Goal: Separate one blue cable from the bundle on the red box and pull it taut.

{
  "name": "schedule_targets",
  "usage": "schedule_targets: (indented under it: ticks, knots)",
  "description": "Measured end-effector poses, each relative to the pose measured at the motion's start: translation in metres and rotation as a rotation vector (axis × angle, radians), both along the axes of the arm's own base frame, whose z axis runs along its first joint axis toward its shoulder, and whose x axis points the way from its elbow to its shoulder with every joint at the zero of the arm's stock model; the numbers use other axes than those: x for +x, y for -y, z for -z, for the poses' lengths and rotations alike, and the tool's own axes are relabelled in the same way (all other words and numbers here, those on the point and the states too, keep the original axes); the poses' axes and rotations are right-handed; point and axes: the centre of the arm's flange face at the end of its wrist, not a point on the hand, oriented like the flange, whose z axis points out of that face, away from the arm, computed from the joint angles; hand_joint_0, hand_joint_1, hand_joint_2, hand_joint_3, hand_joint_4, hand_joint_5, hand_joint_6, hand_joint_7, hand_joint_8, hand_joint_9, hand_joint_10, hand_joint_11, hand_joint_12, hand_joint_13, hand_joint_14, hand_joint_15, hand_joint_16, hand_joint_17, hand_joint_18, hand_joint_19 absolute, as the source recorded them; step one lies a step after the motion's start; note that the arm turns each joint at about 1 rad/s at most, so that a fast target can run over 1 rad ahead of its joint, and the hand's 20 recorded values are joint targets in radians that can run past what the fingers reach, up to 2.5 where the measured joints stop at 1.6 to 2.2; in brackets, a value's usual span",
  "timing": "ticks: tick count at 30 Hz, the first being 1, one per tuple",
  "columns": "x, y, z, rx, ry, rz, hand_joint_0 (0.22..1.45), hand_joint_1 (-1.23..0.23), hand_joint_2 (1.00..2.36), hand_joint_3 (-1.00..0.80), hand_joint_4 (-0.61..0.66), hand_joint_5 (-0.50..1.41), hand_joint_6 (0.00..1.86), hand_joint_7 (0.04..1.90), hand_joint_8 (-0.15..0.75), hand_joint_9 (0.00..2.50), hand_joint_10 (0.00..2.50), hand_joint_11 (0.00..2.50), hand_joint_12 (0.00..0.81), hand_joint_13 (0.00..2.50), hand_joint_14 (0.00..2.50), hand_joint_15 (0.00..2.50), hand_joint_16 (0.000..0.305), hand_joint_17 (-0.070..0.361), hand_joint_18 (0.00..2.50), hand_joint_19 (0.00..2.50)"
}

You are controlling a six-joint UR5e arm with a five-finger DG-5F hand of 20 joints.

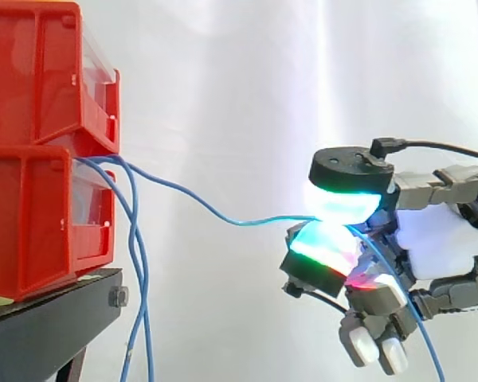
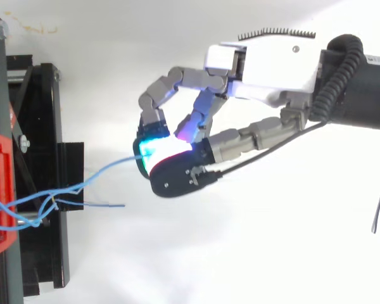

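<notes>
Two stacked red bins [image 1: 40, 143] stand at the left on a black stand [image 1: 48, 318]. A bundle of thin blue cables [image 1: 135, 239] comes out between the bins and hangs down past the stand's edge. One blue cable [image 1: 215, 211] runs apart from the bundle, sagging slightly, out to the right into my hand [image 1: 438, 239]. Glowing fingertips [image 1: 334, 239] pinch that cable, and its loose end drops below the hand. In the top view the hand [image 2: 266, 63] sits right of the stand, with the cable [image 2: 107, 168] leading from the red bin [image 2: 0, 190] to the pinch.
A white curtain fills the background. The black stand [image 2: 38, 190] lies along the left edge of the top view, with a short blue cable end [image 2: 107, 204] sticking out past it. White open table top lies between stand and hand.
</notes>
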Motion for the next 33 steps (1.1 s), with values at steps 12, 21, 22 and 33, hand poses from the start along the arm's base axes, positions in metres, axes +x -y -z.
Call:
schedule_targets:
  ticks: [12, 21, 22, 33]
  knots:
    - [-0.0006, 0.0034, -0.0004, -0.012, 0.001, 0.047, 0.56, -0.78, 1.17, 0.08, -0.10, -0.12, 0.92, 1.23, 0.377, 1.23, 0.01, 0.98, 0.417, 0.99, 0.02, 0.61, 0.053, 0.119, 0.99, 0.60]
    - [-0.0006, 0.0038, -0.0005, -0.012, 0.002, 0.048, 0.56, -0.78, 1.18, 0.07, -0.11, -0.12, 0.92, 1.22, 0.371, 1.23, 0.01, 0.97, 0.415, 0.99, 0.02, 0.60, 0.053, 0.119, 0.99, 0.60]
    - [-0.0006, 0.0038, -0.0005, -0.012, 0.002, 0.049, 0.56, -0.78, 1.19, 0.07, -0.11, -0.12, 0.92, 1.22, 0.376, 1.23, 0.01, 0.97, 0.413, 0.99, 0.02, 0.61, 0.053, 0.119, 0.99, 0.59]
    - [-0.0007, 0.0041, -0.0003, -0.012, 0.002, 0.049, 0.55, -0.78, 1.19, 0.08, -0.11, -0.11, 0.92, 1.22, 0.372, 1.25, 0.01, 0.98, 0.418, 1.00, 0.02, 0.60, 0.053, 0.120, 1.00, 0.59]
